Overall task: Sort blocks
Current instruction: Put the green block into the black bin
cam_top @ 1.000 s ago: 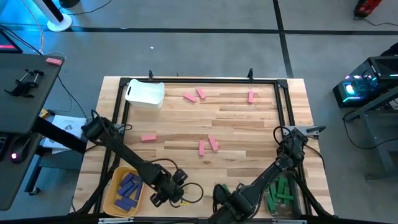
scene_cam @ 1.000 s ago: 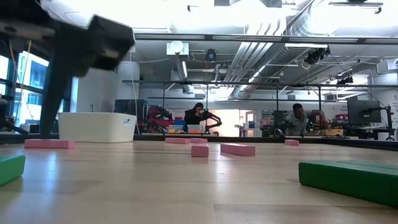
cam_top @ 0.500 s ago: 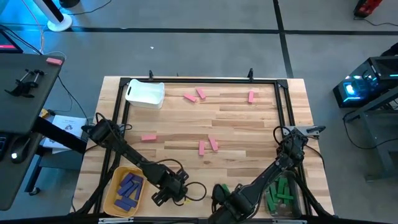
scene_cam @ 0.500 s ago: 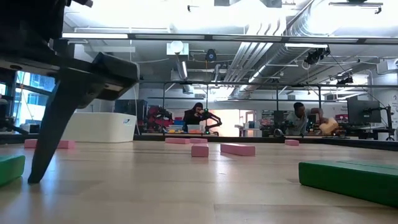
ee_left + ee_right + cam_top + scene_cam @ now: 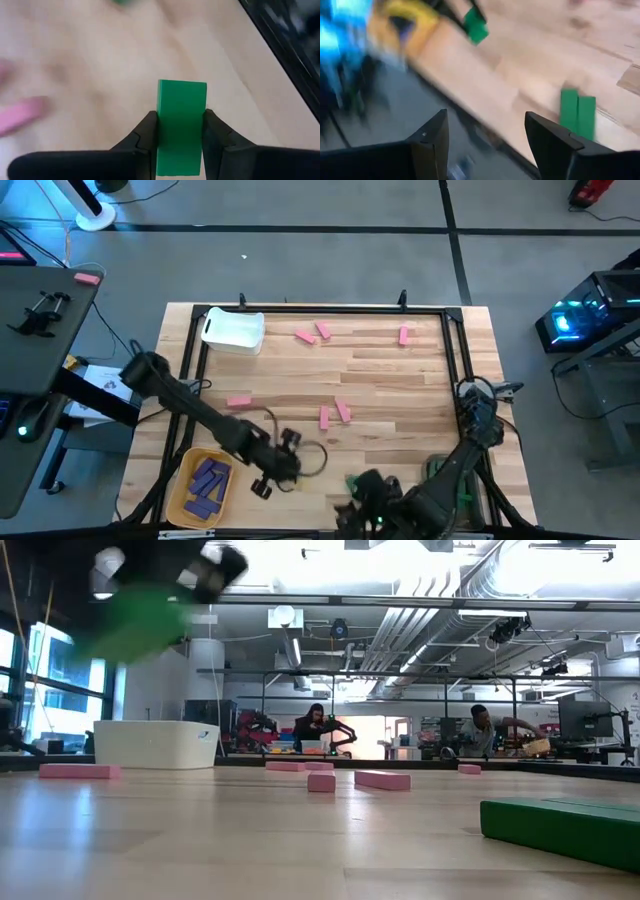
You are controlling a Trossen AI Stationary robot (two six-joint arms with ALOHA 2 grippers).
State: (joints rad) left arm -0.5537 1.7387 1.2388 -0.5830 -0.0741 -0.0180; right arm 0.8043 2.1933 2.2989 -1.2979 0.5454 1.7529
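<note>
My left gripper [image 5: 268,478] is near the table's front edge, right of the yellow bin [image 5: 180,502], and is shut on a green block [image 5: 181,120]. In the low view that block [image 5: 140,618] shows high above the tabletop. My right gripper [image 5: 490,145] stands open over the front edge with nothing between its fingers. Two green blocks [image 5: 577,112] lie flat on the table beyond it; one of them [image 5: 560,825] shows in the low view. Several pink blocks [image 5: 324,417] lie flat across the middle and far part of the table. Purple blocks [image 5: 208,480] lie in the yellow bin. My left gripper pinches the green block between its two fingers [image 5: 146,136], one on each long side [image 5: 162,125]. The fingers come from above and lie along the block. The block's far end [image 5: 182,90] sticks out past the fingertips. It is lifted clear of the table.
A white bin [image 5: 233,330] stands at the far left of the table. A clear bin with green blocks [image 5: 452,488] sits at the near right, mostly under my right arm. A black frame [image 5: 455,340] runs round the work area. People sit in the room behind [image 5: 318,730].
My left gripper came down at the green block near the front edge, shut on it and rose with it; the block has left the tabletop and now hangs high. My right arm has shifted a little upward.
</note>
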